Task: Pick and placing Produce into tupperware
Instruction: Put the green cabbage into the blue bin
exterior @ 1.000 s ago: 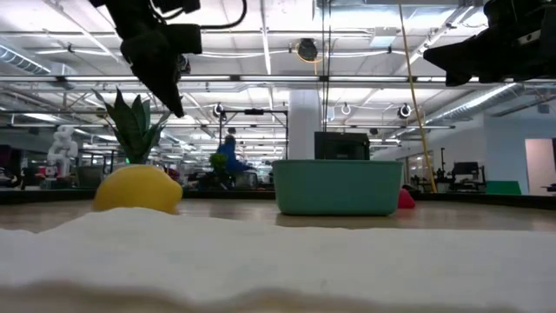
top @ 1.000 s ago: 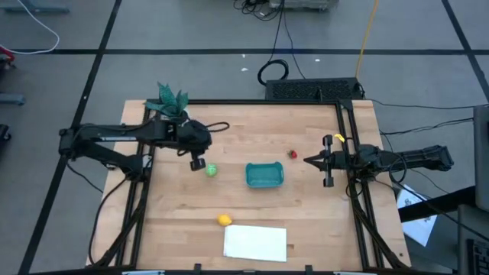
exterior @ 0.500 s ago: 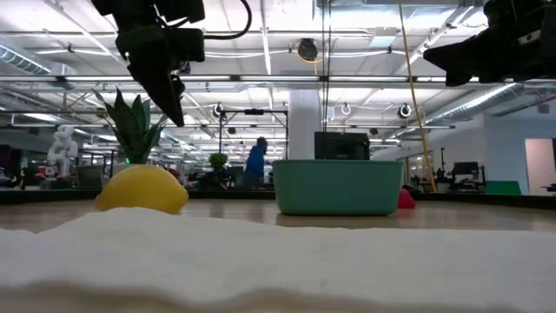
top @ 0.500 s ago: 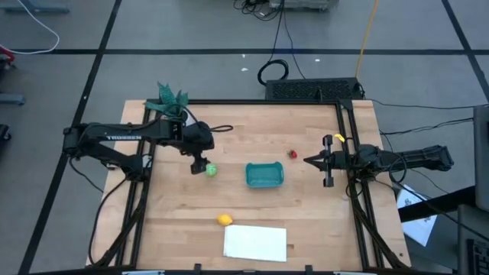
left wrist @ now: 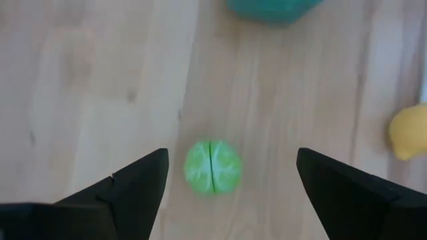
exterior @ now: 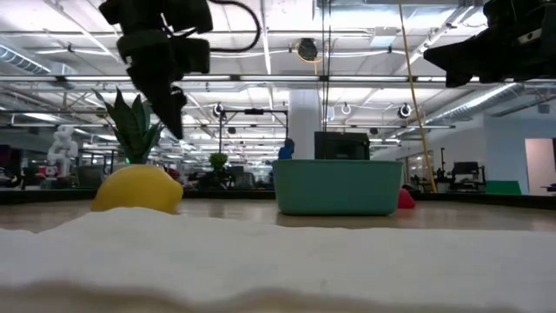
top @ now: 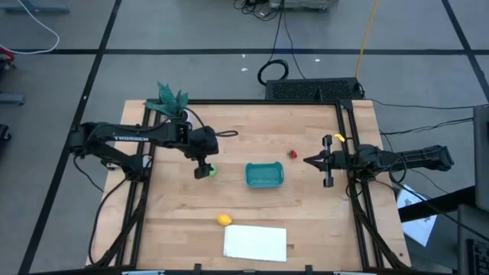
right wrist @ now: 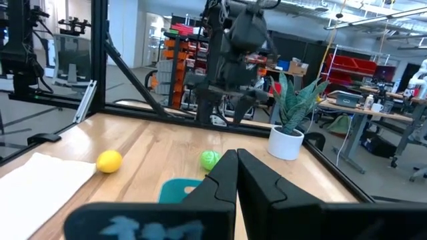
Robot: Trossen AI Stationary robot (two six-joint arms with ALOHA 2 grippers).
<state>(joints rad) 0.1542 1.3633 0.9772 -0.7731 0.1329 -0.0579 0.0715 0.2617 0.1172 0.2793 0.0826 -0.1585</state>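
The round green produce [left wrist: 212,167] lies on the wooden table, and my left gripper [left wrist: 231,160] hangs open above it, pointing down. One finger stands on each side of it, with a gap to each. In the high view the same gripper [top: 202,169] is just left of the teal tupperware [top: 264,175]. The small red produce [top: 292,154] lies beyond the tub's far right corner. The yellow produce [top: 224,220] lies near the front edge. My right gripper [top: 309,160] waits shut at the table's right side, holding nothing.
A white sheet [top: 255,242] lies at the front edge, beside the yellow produce. A potted plant [top: 168,101] stands at the far left corner. A black frame [top: 348,137] borders the table. Bare wood stretches between the tub and the sheet.
My left gripper has moved a little toward the table's right and near edges and come down slightly. It now hangs over the green produce, and its fingers have opened wide. The produce and the tub have kept their places.
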